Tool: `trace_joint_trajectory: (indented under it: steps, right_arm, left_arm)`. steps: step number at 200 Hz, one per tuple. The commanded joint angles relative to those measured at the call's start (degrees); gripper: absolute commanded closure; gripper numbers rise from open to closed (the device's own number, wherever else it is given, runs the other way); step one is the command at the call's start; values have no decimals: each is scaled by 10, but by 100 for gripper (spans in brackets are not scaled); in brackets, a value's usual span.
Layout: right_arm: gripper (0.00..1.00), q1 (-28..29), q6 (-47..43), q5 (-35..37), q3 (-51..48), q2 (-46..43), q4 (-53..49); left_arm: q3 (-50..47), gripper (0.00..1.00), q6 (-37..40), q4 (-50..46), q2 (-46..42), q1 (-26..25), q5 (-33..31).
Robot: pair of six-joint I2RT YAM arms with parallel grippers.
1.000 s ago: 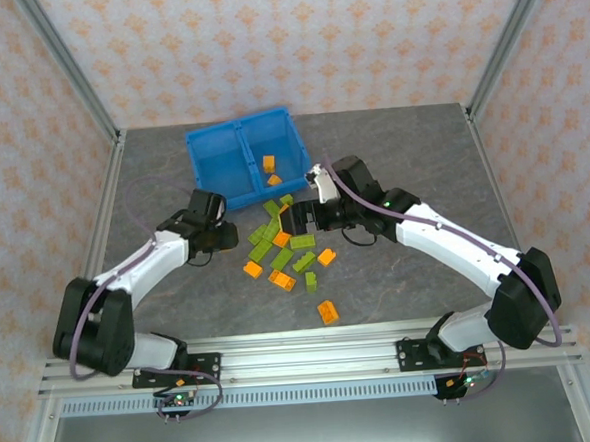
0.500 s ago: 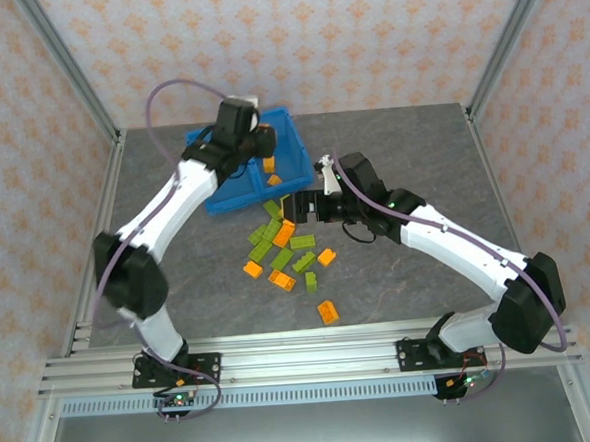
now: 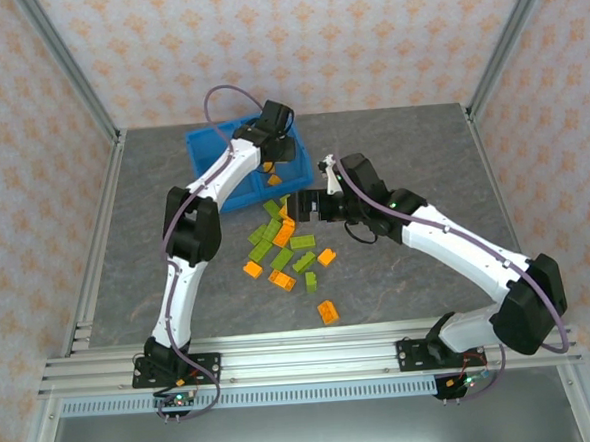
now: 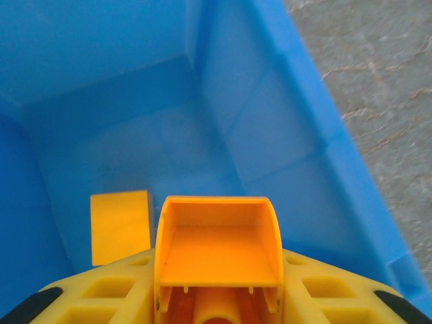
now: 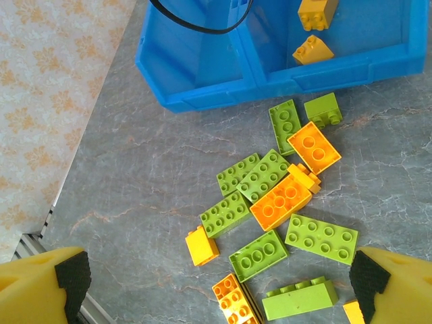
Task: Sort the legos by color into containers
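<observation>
The blue bin [image 3: 209, 154] stands at the back of the table. My left gripper [image 3: 279, 148] hangs over its right compartment, opening around an orange lego [image 4: 216, 246] seen hollow side up. Another orange lego [image 4: 120, 226] lies on the bin floor [image 4: 169, 148] below it. Two orange legos [image 5: 312, 49] rest in that right compartment; the left compartment [image 5: 196, 61] looks bare. The pile of green and orange legos [image 3: 281, 244] lies on the table in front of the bin. My right gripper [image 5: 220, 278] hovers open over the pile [image 5: 270, 196], touching nothing.
A lone orange lego [image 3: 328, 311] lies nearer the arm bases. The left arm's black cable [image 5: 202, 23] loops over the bin. Metal frame posts [image 3: 65, 65] and papered walls bound the grey table [image 3: 421, 143], which has free room at the right.
My left arm has swung from beside the pile up and back to the bin, now opening around an orange lego over the right compartment. The right gripper has barely shifted over the pile.
</observation>
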Motion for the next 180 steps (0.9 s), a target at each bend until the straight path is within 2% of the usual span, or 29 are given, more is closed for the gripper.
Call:
trace_joint_trajectory:
  steps: [1, 28, 63, 75, 105, 120, 138, 158, 180]
  right_arm:
    - [0, 4, -4, 13, 17, -21, -11]
    - [0, 4, -3, 11, 18, -27, -13]
    - [0, 3, 7, 19, 12, -38, -12]
    - [0, 3, 14, 45, -2, -53, -11]
    - [1, -12, 38, 173, -42, -107, -39]
    - [1, -41, 45, 174, -62, -124, -52]
    - [1, -72, 42, 157, -76, -135, -68]
    - [1, -95, 30, 157, -73, -139, -103]
    - [1, -110, 14, 168, -64, -143, -132]
  left_arm:
    - [28, 55, -15, -22, -8, 6, -14]
    - [27, 43, -12, -26, -30, 3, -4]
    - [0, 45, 3, -37, -111, -12, 1]
    - [-52, 46, -6, -26, -165, -21, 5]
    - [-278, 48, -82, 33, -348, -52, 20]
    - [-365, 49, -123, 32, -428, -89, 19]
    - [-444, 50, -169, 6, -489, -167, -15]
    - [-501, 56, -244, -39, -512, -250, -65]
    - [-561, 53, -331, -38, -516, -311, -72]
